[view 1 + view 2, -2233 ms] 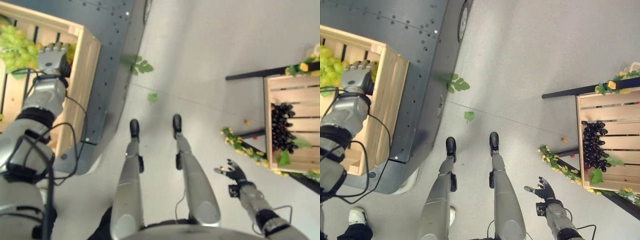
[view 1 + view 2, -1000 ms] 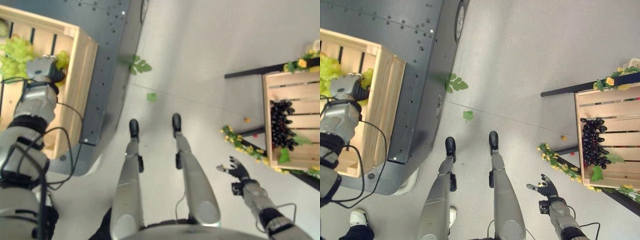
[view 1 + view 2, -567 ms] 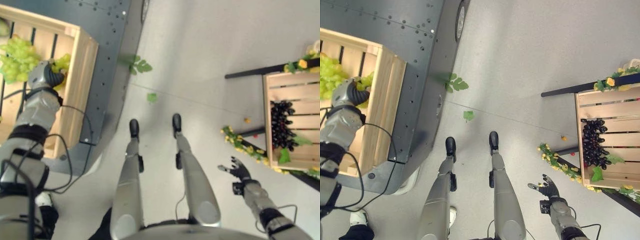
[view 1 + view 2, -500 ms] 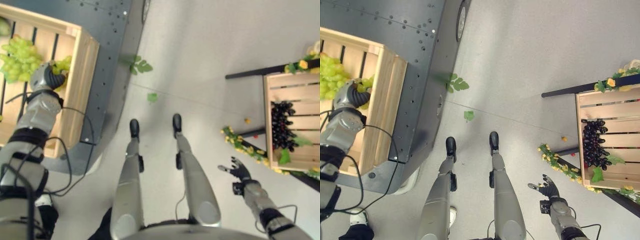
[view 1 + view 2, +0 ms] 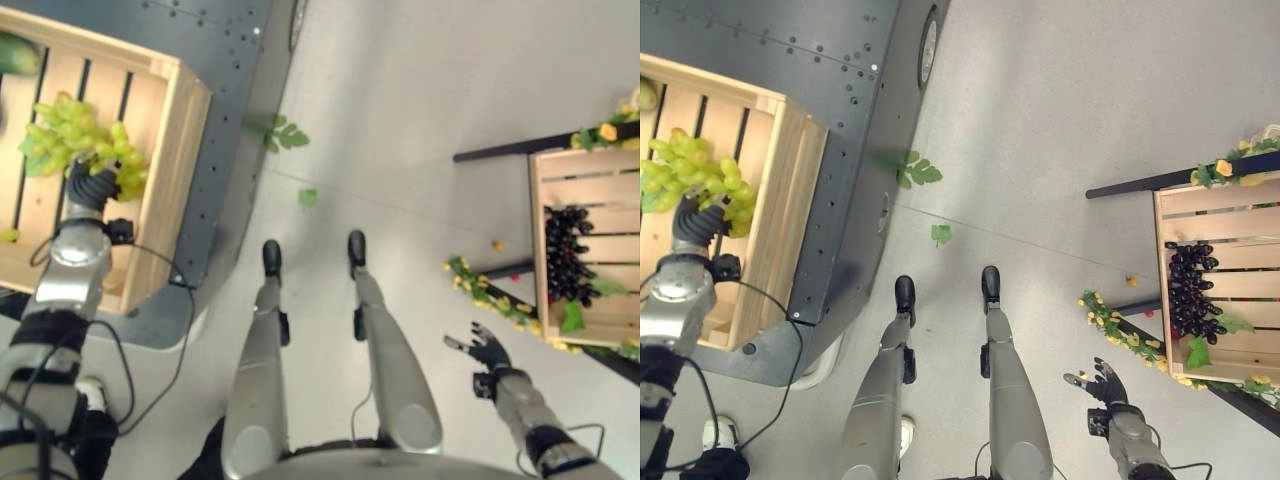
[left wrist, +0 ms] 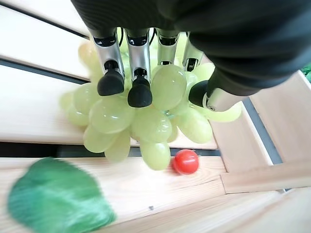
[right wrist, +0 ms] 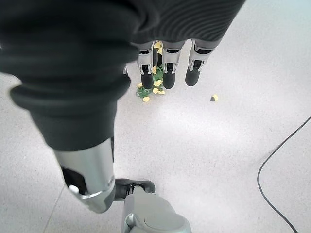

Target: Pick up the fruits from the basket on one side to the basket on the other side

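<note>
Silver-grey arms w/ black bands, left arm (image 5: pixel 72 280) lower left of frame, right arm (image 5: pixel 522 408) lower right; left hand (image 5: pixel 90 186) & right hand (image 5: pixel 487 351) each w/ dark ribbed cover (image 7: pixel 73 58), silver fingers (image 6: pixel 140 73), dark tips.

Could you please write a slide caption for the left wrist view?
Left hand closed on green grapes above the crate; a small red fruit lies below.

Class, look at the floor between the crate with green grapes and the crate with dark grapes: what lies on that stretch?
In the left eye view, loose green leaves lie on the grey floor.
</note>
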Robot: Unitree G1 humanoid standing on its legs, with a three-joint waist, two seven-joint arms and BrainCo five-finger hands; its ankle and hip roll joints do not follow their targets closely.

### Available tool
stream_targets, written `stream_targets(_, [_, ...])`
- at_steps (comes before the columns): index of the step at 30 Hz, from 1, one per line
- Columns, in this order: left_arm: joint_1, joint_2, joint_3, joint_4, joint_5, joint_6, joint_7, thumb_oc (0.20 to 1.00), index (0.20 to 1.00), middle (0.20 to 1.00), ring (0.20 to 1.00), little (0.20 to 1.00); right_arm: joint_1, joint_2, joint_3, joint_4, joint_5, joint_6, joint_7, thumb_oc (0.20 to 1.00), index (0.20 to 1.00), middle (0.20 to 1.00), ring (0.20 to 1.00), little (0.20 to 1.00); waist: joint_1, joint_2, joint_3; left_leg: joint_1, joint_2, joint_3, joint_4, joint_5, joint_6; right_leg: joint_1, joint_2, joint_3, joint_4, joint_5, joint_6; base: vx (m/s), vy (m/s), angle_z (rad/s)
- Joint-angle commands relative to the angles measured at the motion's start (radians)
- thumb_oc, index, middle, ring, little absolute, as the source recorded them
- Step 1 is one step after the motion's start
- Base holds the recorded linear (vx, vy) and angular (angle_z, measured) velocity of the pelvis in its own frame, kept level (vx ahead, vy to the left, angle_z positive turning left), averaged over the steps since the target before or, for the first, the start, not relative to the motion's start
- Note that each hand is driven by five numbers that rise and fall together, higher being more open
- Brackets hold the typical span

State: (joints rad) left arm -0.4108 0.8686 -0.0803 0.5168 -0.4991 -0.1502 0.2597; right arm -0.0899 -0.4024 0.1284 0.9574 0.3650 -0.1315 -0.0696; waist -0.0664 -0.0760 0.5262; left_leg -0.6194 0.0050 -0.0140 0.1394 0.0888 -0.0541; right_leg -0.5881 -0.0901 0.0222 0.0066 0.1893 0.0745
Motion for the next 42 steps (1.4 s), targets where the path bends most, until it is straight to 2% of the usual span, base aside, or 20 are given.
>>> stream_targets(1, [0.058,-0.048,0.063,-0.111,-0.070,-0.078,0.000,0.200,0.200,0.200,0.200,0.200,0.096,-0.053,-0.021,-0.011,-0.007,0.006,-0.004,1.000,1.000,1.000,1.000,1.000,-0.010,0.022,-0.006,-0.033,-0.070,-0.023,0.002,-0.007,0.033,-0.016,-0.001,0.002,0.036,-0.023,0.048,0.00,0.000,0.00])
stream_targets(3, [0.060,-0.049,0.064,-0.112,-0.069,-0.078,0.001,0.200,0.200,0.200,0.200,0.200,0.096,-0.053,-0.020,-0.011,-0.007,0.006,-0.004,1.000,1.000,1.000,1.000,1.000,-0.010,0.022,-0.006,-0.032,-0.070,-0.023,0.002,-0.007,0.033,-0.015,-0.001,0.002,0.036,-0.023,0.048,0.00,0.000,0.00])
stream_targets(11, [0.187,-0.096,0.142,-0.333,-0.120,-0.125,-0.003,0.200,0.200,0.200,0.200,0.200,0.092,-0.047,-0.015,0.004,-0.026,0.003,-0.003,1.000,1.000,1.000,1.000,1.000,0.004,0.030,-0.006,-0.011,-0.074,-0.026,-0.004,-0.009,0.035,0.005,-0.001,0.000,0.035,-0.031,0.044,0.00,0.000,0.00])
stream_targets(24, [0.240,-0.110,0.162,-0.494,-0.185,-0.140,-0.051,0.200,0.200,0.200,0.200,0.200,0.087,-0.042,0.016,0.024,-0.057,0.012,0.009,1.000,1.000,1.000,1.000,1.000,0.018,0.049,-0.027,0.058,-0.078,-0.025,-0.017,-0.017,0.037,0.072,0.001,0.006,0.037,-0.050,0.039,0.00,0.000,0.00])
stream_targets(33, [0.260,-0.066,0.169,-0.555,-0.249,-0.140,-0.100,0.200,0.200,0.200,0.200,0.200,0.087,-0.045,0.034,0.064,-0.087,0.022,0.023,1.000,1.000,1.000,1.000,1.000,0.025,0.068,-0.057,0.107,-0.079,-0.026,-0.026,-0.022,0.037,0.120,0.002,0.004,0.036,-0.063,0.034,0.00,0.000,0.00])
stream_targets(42, [0.253,0.011,0.173,-0.584,-0.324,-0.141,-0.141,0.200,0.200,0.200,0.200,0.200,0.082,-0.040,0.050,0.097,-0.114,0.032,0.037,1.000,1.000,1.000,1.000,1.000,0.030,0.086,-0.102,0.169,-0.079,-0.026,-0.045,-0.020,0.035,0.184,0.007,0.007,0.024,-0.076,0.029,0.01,-0.011,0.00])
